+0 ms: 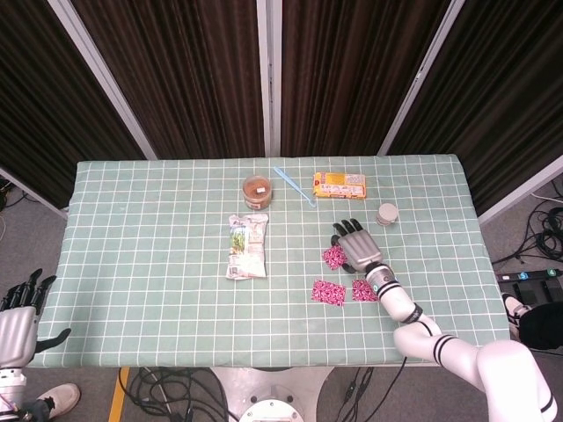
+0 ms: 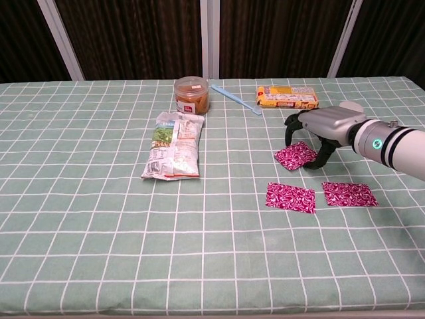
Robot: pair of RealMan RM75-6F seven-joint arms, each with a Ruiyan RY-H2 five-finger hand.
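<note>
Right robot hand (image 2: pixel 312 136) sits right of frame centre in the chest view, palm down, fingers arched over the upper pink packet (image 2: pixel 296 155); fingertips reach down beside or onto the packet's edges, but contact cannot be confirmed from either view, and nothing is lifted. In the head view the same robot hand (image 1: pixel 356 246) partly covers that packet (image 1: pixel 333 257), so only its left portion shows. Two more pink patterned packets lie flat just below: the middle packet (image 2: pixel 290 198) and the right packet (image 2: pixel 349 193), close together but apart, neither touched. Right forearm is cut off at the frame's right edge in the chest view. Left robot hand (image 1: pixel 19 303) appears only at the lower left corner of the head view, off the tabletop (image 2: pixel 80 219), fingers spread, holding nothing; its lower part is cut by the frame. Upper centre: a round jar (image 2: pixel 191 95) with brownish contents, lid on, label too small to read. Beside it, a pale blue stick-like item (image 2: pixel 237 102), lying diagonally; identity unclear. A yellow-orange box (image 2: pixel 287 97) lies to the upper right. A small round capped container (image 1: pixel 387 214), contents hidden, mostly blocked by the hand in the chest view. A snack bag (image 2: pixel 173 144) lies left of centre, print illegible.
</note>
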